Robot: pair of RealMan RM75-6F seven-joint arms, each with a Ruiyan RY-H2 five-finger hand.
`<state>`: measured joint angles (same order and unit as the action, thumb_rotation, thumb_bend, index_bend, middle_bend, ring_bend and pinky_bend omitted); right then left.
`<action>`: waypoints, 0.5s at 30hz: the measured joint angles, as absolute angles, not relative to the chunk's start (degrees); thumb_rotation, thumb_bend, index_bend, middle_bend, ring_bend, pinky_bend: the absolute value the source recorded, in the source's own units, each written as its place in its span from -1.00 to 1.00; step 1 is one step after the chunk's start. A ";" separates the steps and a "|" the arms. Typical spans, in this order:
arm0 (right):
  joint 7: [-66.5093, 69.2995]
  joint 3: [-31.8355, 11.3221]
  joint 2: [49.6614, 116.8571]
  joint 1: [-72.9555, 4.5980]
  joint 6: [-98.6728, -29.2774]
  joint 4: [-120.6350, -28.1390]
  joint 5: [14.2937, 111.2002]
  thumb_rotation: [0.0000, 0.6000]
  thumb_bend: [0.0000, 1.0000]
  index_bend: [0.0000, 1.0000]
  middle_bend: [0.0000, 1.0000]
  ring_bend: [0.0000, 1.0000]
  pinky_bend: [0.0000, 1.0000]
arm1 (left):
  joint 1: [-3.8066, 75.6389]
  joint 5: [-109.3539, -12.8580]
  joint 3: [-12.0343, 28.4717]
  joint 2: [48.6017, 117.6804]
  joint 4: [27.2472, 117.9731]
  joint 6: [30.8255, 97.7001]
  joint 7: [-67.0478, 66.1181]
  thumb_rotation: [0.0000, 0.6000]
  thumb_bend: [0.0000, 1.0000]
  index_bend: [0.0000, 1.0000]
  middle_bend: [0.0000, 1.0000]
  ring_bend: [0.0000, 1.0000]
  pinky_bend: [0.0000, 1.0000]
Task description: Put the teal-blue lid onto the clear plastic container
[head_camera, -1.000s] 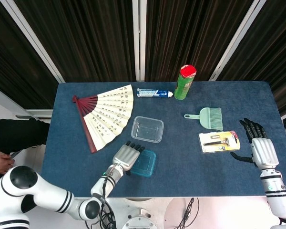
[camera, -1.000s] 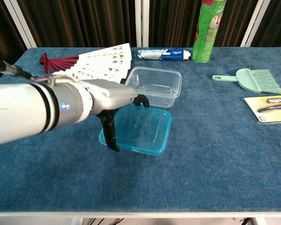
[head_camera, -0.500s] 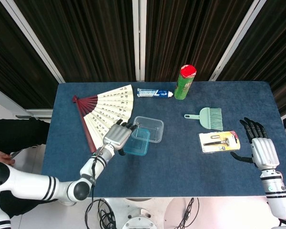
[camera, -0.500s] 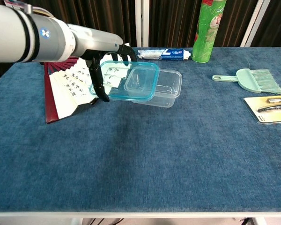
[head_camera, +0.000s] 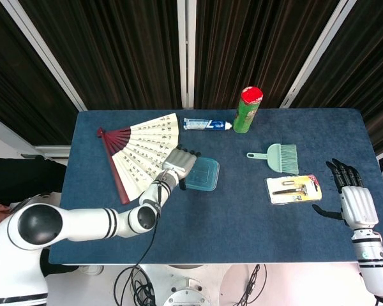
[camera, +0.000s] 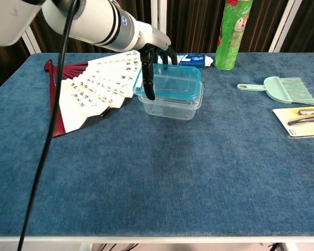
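Left hand point(head_camera: 181, 163) grips the teal-blue lid point(head_camera: 203, 173) by its left edge, holding it over the clear plastic container toward the tabletop's far edge; right hand point(head_camera: 355, 205) idles spread. Chest view: lid is just above container point(camera: 171, 107), not yet set down.

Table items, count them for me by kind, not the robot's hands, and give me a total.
Folding fan: 1
Toothpaste tube: 1
Green canister: 1
Small brush: 1
Packaged razor: 1
Clear plastic container: 1
Teal-blue lid: 1
Total: 7
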<state>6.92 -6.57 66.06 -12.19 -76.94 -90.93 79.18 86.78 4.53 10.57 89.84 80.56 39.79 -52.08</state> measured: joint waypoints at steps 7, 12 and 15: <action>7.02 -6.62 66.02 -12.05 -76.87 -90.90 79.37 1.00 -0.90 -1.00 -1.00 -1.00 -1.00 | 92.43 12.20 8.37 91.93 75.66 36.67 -53.84 1.00 -0.81 -0.45 -0.60 -0.77 -0.90; 7.41 -6.64 65.74 -11.69 -77.03 -90.83 79.30 1.00 -0.90 -1.00 -1.00 -1.00 -1.00 | 94.58 14.90 6.74 93.67 73.12 36.05 -54.58 1.00 -0.81 -0.46 -0.60 -0.77 -0.90; 7.65 -6.65 65.74 -11.58 -77.02 -90.67 79.31 1.00 -0.90 -1.00 -1.00 -1.00 -1.00 | 95.25 16.05 6.19 94.56 71.69 35.75 -54.76 1.00 -0.81 -0.46 -0.61 -0.77 -0.90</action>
